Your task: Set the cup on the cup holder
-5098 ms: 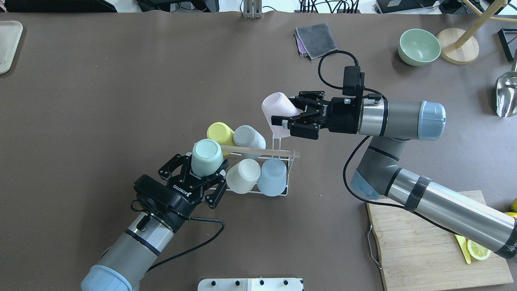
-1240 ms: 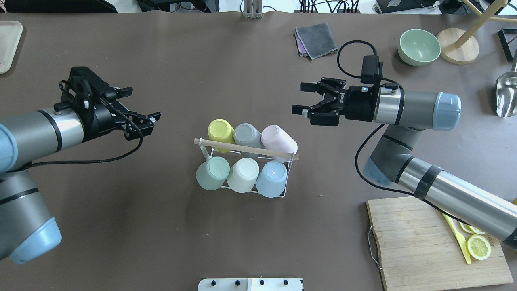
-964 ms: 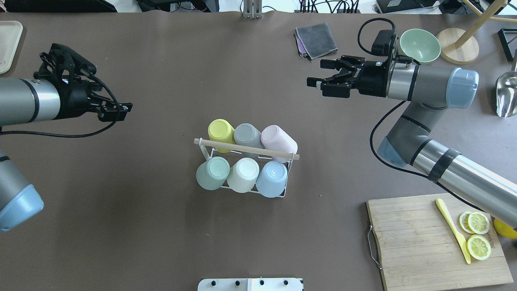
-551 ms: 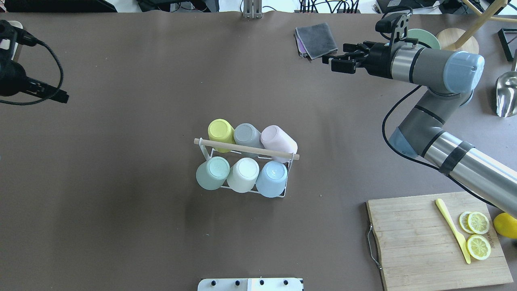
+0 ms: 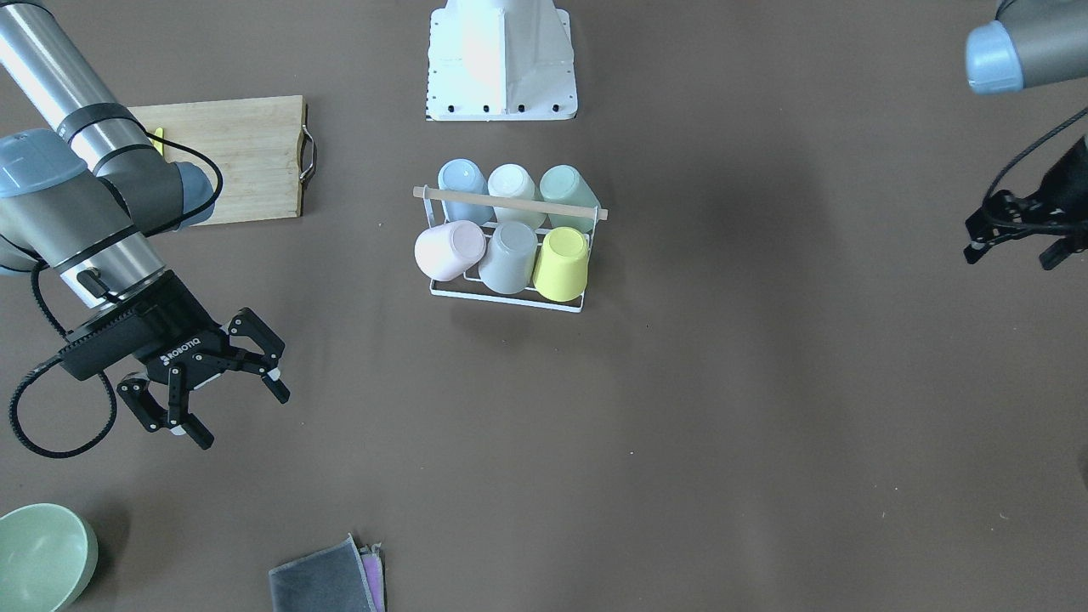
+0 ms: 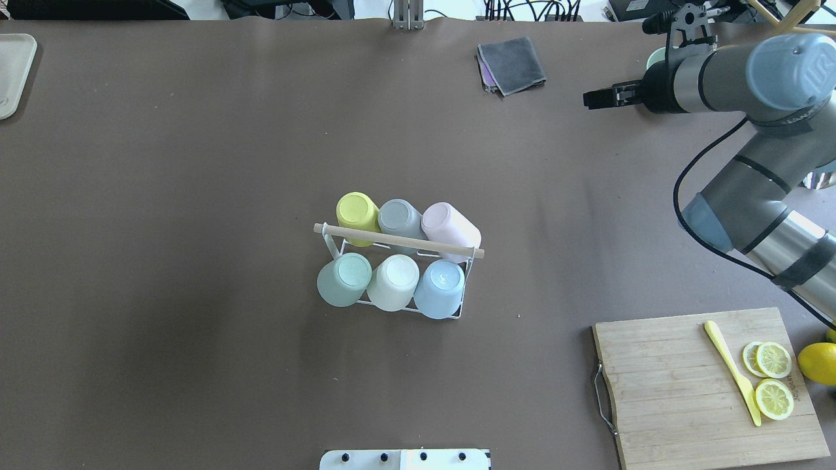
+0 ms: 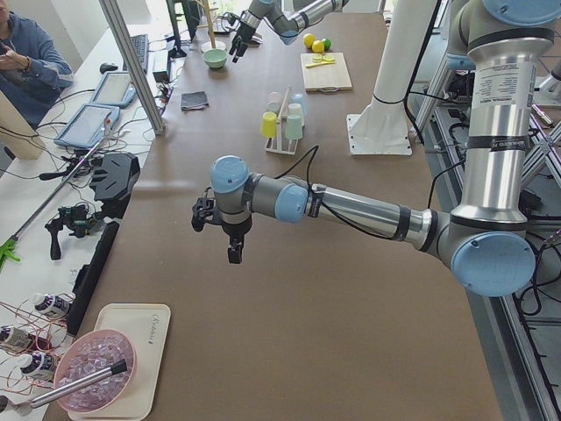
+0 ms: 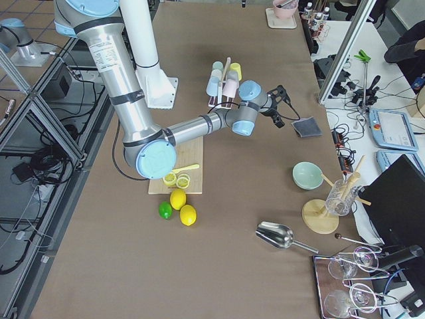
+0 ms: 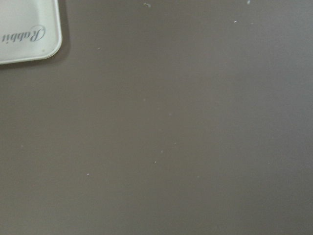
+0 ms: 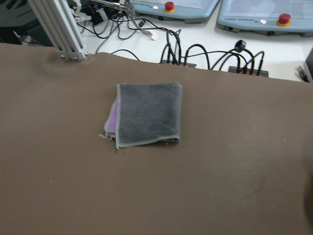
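Fingers on your right gripper (image 5: 243,420) are spread wide and hold nothing, above the bench (image 5: 722,425) near the folded grey cloth (image 5: 323,582) and the green bowl (image 5: 42,557). Your left gripper (image 5: 1011,257) hangs at the bench's opposite end, its fingers apart and empty as well. Between them, well apart from both, the cup holder (image 6: 398,240) carries six cups mouth-down. The pink cup (image 6: 450,225), grey cup (image 6: 400,218) and yellow cup (image 6: 356,210) fill the row farther from the robot. The mint cup (image 6: 344,279), white cup (image 6: 394,282) and blue cup (image 6: 440,288) fill the nearer row.
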`<act>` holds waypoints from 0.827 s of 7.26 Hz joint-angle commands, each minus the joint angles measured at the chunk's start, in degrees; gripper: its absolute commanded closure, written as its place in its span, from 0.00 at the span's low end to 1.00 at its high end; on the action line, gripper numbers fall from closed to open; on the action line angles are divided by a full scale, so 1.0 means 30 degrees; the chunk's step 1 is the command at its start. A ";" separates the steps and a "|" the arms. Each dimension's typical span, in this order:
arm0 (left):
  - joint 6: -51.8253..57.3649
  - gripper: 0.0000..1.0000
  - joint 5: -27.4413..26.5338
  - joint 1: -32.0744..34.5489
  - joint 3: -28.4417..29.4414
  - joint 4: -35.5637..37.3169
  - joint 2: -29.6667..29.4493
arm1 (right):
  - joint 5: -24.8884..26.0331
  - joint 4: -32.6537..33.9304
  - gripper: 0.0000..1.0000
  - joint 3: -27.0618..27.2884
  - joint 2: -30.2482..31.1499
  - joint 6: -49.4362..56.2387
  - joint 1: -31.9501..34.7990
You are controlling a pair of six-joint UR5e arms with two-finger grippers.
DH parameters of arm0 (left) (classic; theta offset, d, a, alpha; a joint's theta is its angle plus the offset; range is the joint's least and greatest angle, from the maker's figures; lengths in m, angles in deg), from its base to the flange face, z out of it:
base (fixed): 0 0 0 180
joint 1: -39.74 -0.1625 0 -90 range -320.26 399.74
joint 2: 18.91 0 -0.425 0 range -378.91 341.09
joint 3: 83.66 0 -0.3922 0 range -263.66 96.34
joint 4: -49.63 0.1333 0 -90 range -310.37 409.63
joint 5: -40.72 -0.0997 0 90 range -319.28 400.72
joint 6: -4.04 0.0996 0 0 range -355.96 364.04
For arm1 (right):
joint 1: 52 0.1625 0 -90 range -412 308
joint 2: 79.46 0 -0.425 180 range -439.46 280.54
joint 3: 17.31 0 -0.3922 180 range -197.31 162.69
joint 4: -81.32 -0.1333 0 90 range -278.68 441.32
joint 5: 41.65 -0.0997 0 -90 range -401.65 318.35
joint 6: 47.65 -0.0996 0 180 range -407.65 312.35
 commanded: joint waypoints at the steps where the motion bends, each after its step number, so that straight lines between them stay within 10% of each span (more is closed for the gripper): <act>1: 0.1069 0.02 0.1089 0.1221 0.0328 0.0725 0.1415 | -0.0913 0.4948 0.00 0.0770 0.0235 0.2759 0.1372; 4: 0.1099 0.02 0.0214 0.1604 -0.0257 0.0694 0.2918 | -0.1991 1.2276 0.00 0.1886 0.1316 0.8716 0.3361; 6: 0.1099 0.02 -0.0282 0.1490 -0.1304 0.0725 0.3763 | -0.6865 1.6350 0.00 0.1652 0.1991 0.9289 0.6257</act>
